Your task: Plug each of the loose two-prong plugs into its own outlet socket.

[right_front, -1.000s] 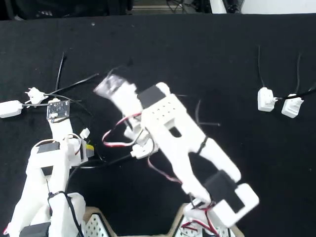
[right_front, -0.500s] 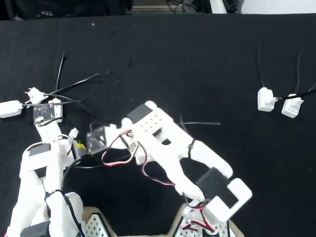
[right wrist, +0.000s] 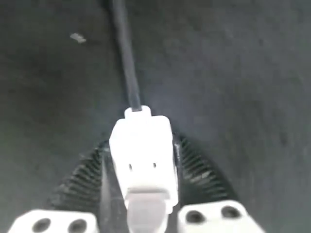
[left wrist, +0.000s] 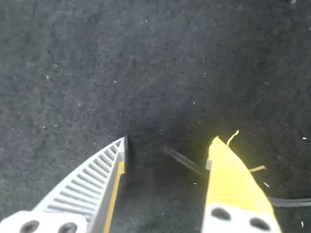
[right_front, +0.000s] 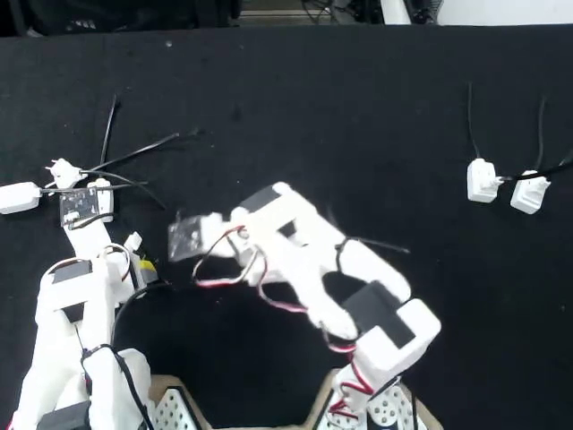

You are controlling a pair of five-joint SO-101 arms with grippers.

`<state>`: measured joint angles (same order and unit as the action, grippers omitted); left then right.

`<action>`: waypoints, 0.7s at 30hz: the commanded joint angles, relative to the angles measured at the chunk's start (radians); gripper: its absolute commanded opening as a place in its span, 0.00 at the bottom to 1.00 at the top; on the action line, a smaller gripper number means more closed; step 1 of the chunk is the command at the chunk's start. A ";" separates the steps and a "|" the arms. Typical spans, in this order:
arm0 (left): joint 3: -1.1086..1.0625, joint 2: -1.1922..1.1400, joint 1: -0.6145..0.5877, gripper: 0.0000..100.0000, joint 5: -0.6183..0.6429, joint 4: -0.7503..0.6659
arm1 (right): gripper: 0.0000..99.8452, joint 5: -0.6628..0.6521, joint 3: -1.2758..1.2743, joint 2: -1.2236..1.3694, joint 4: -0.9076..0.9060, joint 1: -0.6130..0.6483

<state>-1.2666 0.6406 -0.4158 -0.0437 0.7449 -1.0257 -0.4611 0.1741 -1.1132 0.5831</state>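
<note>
My right gripper [right wrist: 141, 145] is shut on a white two-prong plug [right wrist: 142, 150], whose black cable [right wrist: 125, 58] runs away over the mat. From above, that gripper [right_front: 188, 235] hangs over the left-middle of the black mat. My left gripper [left wrist: 167, 143] is open and low over the mat, with a thin black cable [left wrist: 182, 160] lying between its grey and yellow fingers. The left arm [right_front: 76, 278] stands at the near left. A white socket block [right_front: 18, 197] and a small white plug [right_front: 63, 168] lie at the far left.
Two more white socket blocks [right_front: 482, 181] [right_front: 530, 193] with black cables lie at the right edge. Loose black cables [right_front: 134, 154] cross the mat at the upper left. The right arm's white links [right_front: 313, 260] span the near middle.
My right gripper came down and closed on the plug. The left arm shifted a little left, then held still.
</note>
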 commanded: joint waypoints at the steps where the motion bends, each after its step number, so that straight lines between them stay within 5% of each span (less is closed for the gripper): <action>1: 0.031 0.009 -0.016 0.27 0.008 -0.003 | 0.01 0.186 0.131 -0.185 -0.055 -0.215; 10: 0.031 0.009 -0.012 0.27 0.008 -0.003 | 0.01 0.839 0.565 -0.199 -0.307 -0.649; 21: 0.030 0.009 -0.010 0.27 0.009 -0.009 | 0.01 0.941 1.089 0.292 -0.402 -0.845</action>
<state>-1.2666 0.6406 -0.4158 -0.0437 0.7449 -0.0928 0.3767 0.3414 -1.4830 -0.1872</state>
